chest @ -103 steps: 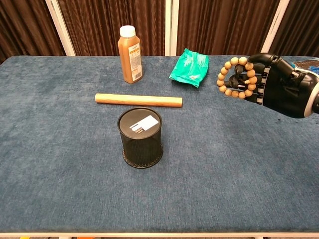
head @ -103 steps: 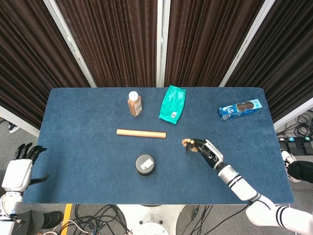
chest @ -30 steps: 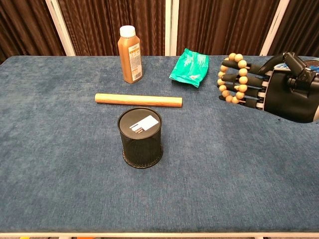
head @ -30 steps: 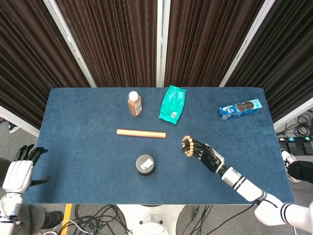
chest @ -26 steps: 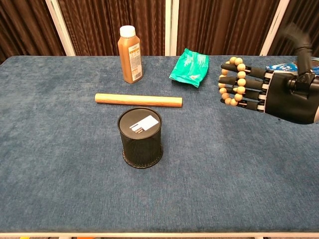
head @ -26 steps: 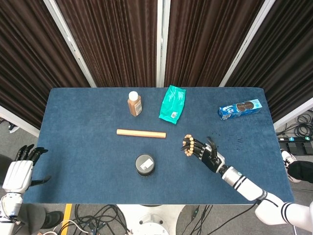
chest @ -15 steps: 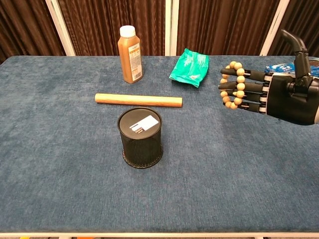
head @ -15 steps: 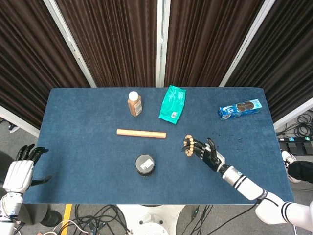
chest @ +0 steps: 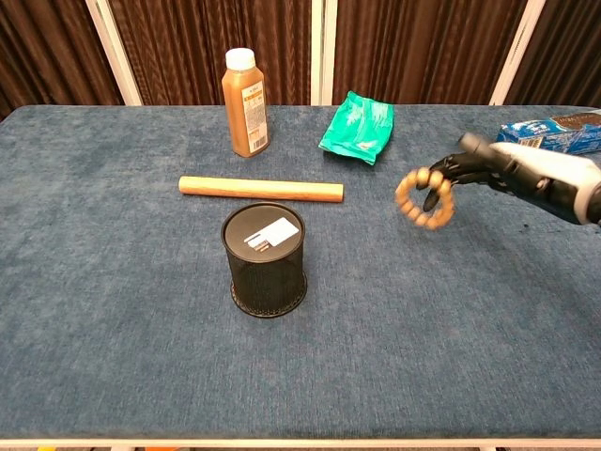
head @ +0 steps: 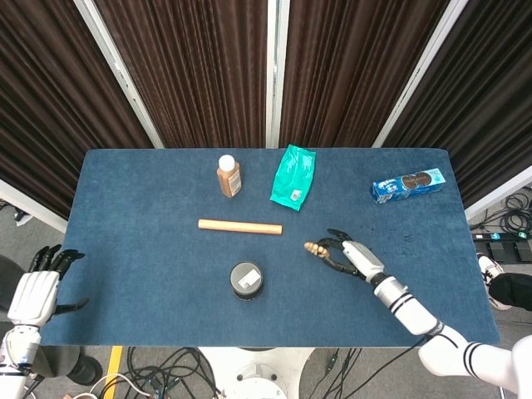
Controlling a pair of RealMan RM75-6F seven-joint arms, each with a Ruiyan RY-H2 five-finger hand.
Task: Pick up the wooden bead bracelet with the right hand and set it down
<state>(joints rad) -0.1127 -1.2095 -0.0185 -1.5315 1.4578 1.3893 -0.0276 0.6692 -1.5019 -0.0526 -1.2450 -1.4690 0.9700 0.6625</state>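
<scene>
The wooden bead bracelet (head: 314,247) (chest: 423,199) dangles just above the blue table (head: 150,249), right of centre, and looks blurred in the chest view. It is looped over a fingertip of my right hand (head: 349,255) (chest: 498,174). That hand is turned palm down with its dark fingers stretched out to the left and spread apart. My left hand (head: 37,287) hangs off the table's left edge with its fingers apart and nothing in it; only the head view shows it.
A black mesh cup (head: 247,280) (chest: 266,260) stands left of the bracelet. A wooden stick (head: 239,226) (chest: 260,189) lies behind the cup. Further back are a brown bottle (head: 229,176) (chest: 244,89), a green pouch (head: 293,176) (chest: 357,127) and a blue biscuit pack (head: 409,185) (chest: 554,132).
My right hand has rolled palm down and dropped lower. The bracelet slid from around several fingers out to one fingertip, where it now hangs. My left hand stayed put.
</scene>
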